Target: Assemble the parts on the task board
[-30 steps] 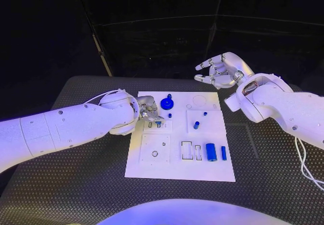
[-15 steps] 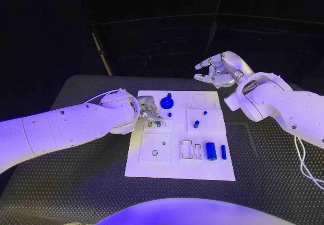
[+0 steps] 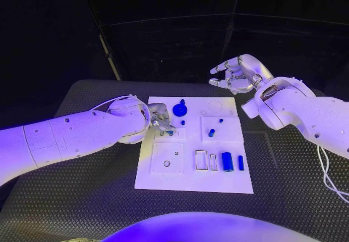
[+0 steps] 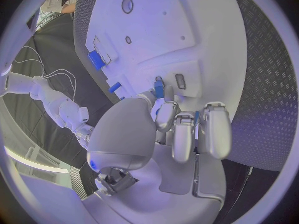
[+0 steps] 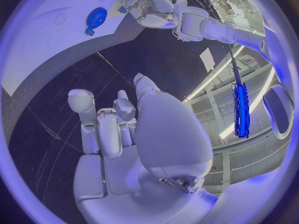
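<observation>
We are holding a small blue peg (image 4: 158, 90) pinched at the fingertips of our left hand (image 3: 159, 121), low over the task board (image 3: 190, 185), near the board's left edge and toward the far edge of the desk (image 3: 87, 201). Our right hand (image 3: 236, 75) is hovering past the board's far right corner, fingers curled loosely and apart, gripping nothing.

We are judging the peg to be light, rigid plastic, smooth enough to slip or twist in a fingertip pinch, so we are wanting a hold across its middle with the lower end left free for the socket. The larger blue cylinder (image 3: 227, 163) and the thin blue bar (image 3: 240, 164) lying toward the board's near right look just as stiff, and are best taken across their sides. The round blue knob (image 3: 179, 110) near the far edge offers its rim.
</observation>
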Robot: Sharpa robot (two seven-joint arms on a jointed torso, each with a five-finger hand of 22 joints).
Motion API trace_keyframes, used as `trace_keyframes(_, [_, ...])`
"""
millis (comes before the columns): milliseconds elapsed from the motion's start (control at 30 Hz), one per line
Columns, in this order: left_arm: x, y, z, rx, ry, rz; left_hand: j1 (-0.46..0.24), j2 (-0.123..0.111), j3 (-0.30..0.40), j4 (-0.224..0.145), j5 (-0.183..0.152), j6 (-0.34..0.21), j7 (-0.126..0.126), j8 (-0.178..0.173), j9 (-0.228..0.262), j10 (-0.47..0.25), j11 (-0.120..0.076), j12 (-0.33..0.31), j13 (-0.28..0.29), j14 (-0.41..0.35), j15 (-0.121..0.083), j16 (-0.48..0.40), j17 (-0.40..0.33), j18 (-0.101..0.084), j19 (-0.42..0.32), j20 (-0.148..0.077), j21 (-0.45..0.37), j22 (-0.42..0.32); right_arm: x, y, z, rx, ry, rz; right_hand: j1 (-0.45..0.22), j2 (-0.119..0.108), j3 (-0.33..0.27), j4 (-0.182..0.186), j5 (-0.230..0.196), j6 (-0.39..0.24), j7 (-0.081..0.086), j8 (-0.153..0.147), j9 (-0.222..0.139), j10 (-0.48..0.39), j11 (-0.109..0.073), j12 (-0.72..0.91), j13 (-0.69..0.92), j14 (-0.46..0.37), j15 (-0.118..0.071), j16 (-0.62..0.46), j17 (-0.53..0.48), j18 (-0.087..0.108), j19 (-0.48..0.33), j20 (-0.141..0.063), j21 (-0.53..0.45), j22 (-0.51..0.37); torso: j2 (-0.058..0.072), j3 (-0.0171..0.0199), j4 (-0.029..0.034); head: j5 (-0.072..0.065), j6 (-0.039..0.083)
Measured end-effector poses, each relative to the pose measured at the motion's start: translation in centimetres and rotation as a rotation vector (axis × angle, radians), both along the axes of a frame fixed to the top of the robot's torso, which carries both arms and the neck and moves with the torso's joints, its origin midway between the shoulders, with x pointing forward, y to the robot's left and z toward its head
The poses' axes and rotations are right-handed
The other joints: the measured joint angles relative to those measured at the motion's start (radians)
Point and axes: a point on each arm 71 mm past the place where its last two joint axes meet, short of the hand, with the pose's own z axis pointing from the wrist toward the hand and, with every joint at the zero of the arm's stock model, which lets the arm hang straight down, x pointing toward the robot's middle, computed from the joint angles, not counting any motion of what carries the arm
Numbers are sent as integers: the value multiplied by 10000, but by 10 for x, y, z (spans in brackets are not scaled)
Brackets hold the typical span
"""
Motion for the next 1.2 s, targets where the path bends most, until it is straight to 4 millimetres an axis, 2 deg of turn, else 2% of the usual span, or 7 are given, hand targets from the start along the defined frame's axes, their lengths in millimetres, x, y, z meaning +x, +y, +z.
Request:
trace_keyframes(800, [-1, 0, -1, 185, 169, -173, -44, -4, 68, 20, -1, 0, 0, 10, 35, 13, -13, -1, 13, 0, 0, 0, 0, -1, -1, 1, 0, 0, 1, 1, -1, -11, 13, 54, 1, -1, 0, 0, -1, 0, 0, 0, 1, 0, 0, 0, 0, -6, -5, 1, -3, 0, 0, 0, 0, -2, 2, 5, -1, 28, -37])
trace_keyframes(1000, [0, 0, -1, 204, 182, -170, -408, -317, 402, -180, -1, 106, -75, 89, 121, 138, -68, -1, 52, 0, 0, 0, 0, -1, -1, 1, 0, -1, 1, 1, -1, -11, 13, 63, 1, -2, 0, 0, -1, 0, 0, 0, 1, 0, 0, 0, 0, -38, -38, 1, -4, 0, 0, 0, 0, -20, 2, 5, -2, 20, -38])
trace_keyframes(1033, [0, 0, -1, 208, 184, -172, -526, -350, 586, -332, -1, 108, -76, 91, 132, 138, -68, -1, 56, 0, 0, 0, 0, 0, -1, 1, 0, -1, 1, 1, -1, -11, 13, 64, 1, -2, 0, 0, -1, 0, 0, 0, 1, 0, 0, 0, 0, -37, -37, 1, -4, 0, 0, 0, 0, -19, 2, 5, -3, 16, -40])
trace_keyframes(1200, [1, 0, -2, 228, 205, -179, -802, -460, 841, -565, -1, 143, -108, 165, 191, 138, -68, -1, 55, 0, 0, 0, 0, -1, 31, -31, 0, -1, 1, 1, -1, -10, 11, 70, 2, -2, 0, 0, -2, 0, 0, 0, 1, 0, 0, 0, 0, -38, -37, 1, -4, 0, 0, 0, 0, -29, 3, 6, -8, 15, -48])
